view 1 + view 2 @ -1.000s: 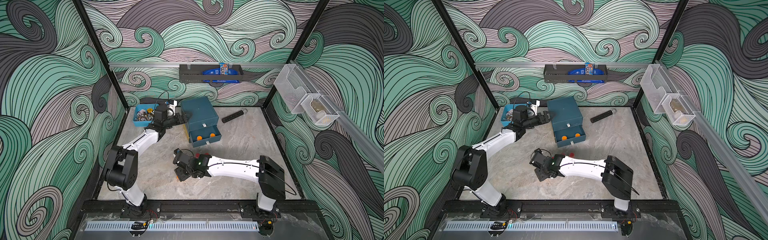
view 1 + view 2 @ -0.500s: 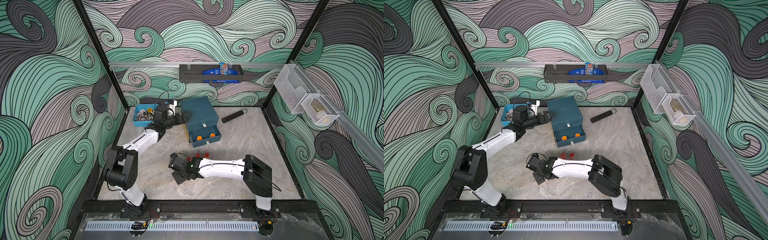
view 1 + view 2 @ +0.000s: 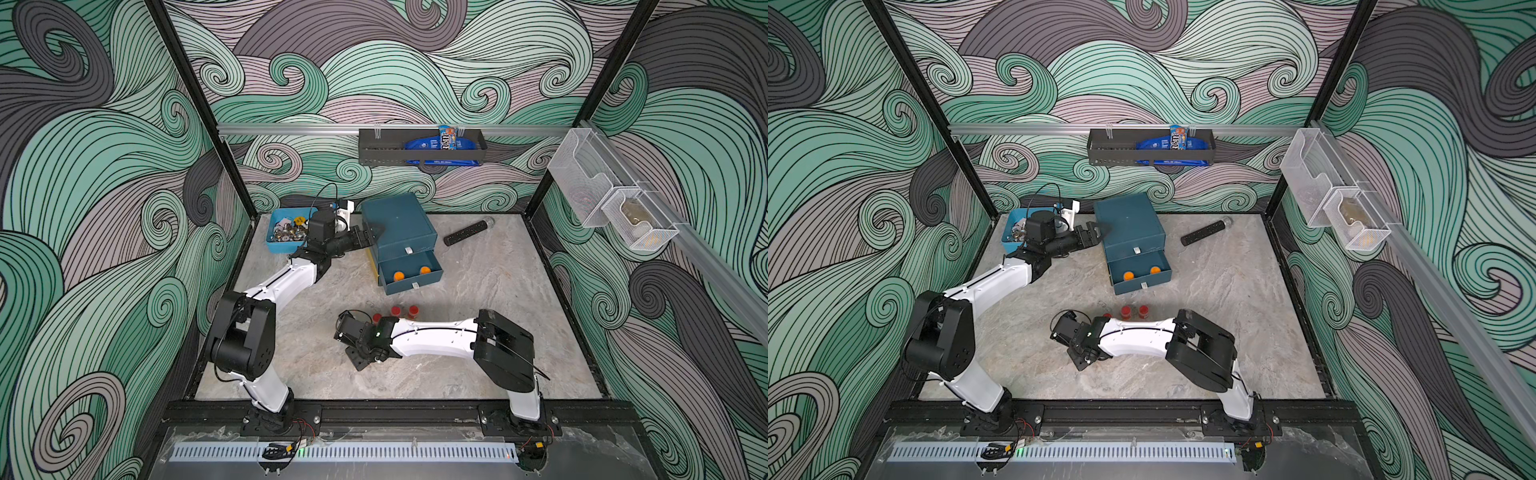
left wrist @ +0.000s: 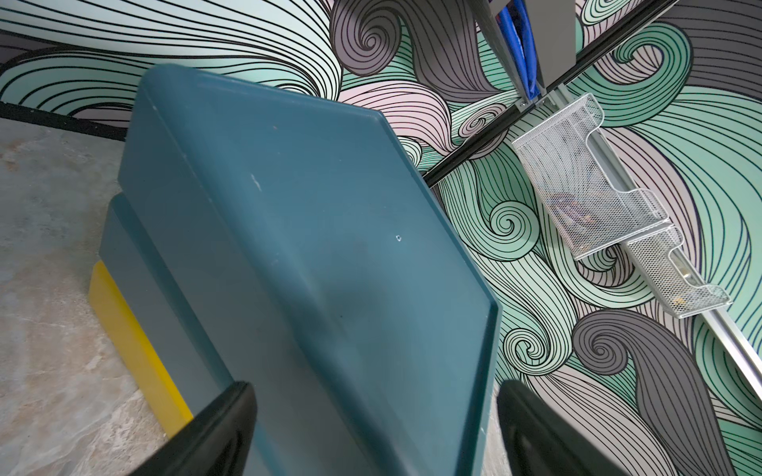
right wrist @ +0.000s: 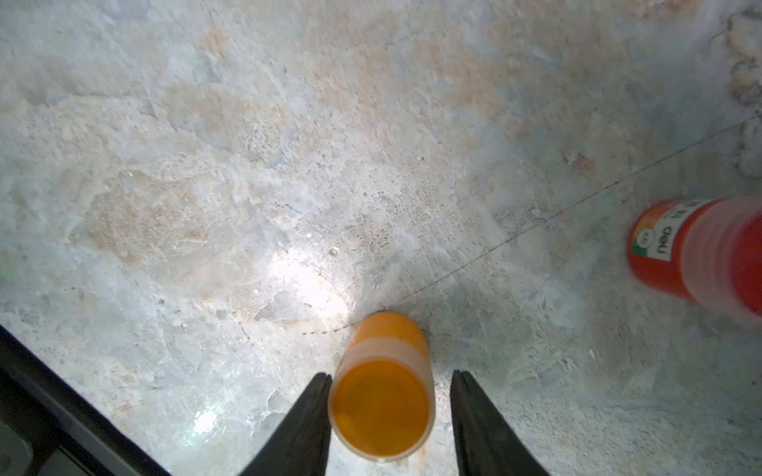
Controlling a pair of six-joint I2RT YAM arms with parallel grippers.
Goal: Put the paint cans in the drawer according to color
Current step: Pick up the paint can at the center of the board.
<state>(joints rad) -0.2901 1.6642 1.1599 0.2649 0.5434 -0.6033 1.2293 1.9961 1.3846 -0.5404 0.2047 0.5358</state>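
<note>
The dark teal drawer (image 3: 399, 226) stands at the back with a lower tray pulled out, and two orange paint cans (image 3: 399, 275) (image 3: 424, 270) sit in it. Three red paint cans (image 3: 396, 311) stand in a row on the table in front. My right gripper (image 5: 391, 374) points down beside them, open around an upright orange paint can (image 5: 381, 408). One finger touches the can and the other stands just off it. A red can (image 5: 697, 251) is off to one side. My left gripper (image 4: 375, 387) is open, straddling a corner of the drawer (image 4: 313, 230).
A light-blue bin (image 3: 286, 245) of metal hardware sits at the back left, behind my left arm. A black bar-shaped object (image 3: 467, 232) lies right of the drawer. A dark rack (image 3: 419, 145) hangs on the back wall, and mesh holders (image 3: 602, 203) on the right wall.
My right arm has shifted left and toward the front, uncovering the red cans. Its jaws have narrowed around the orange can. The left arm has not moved.
</note>
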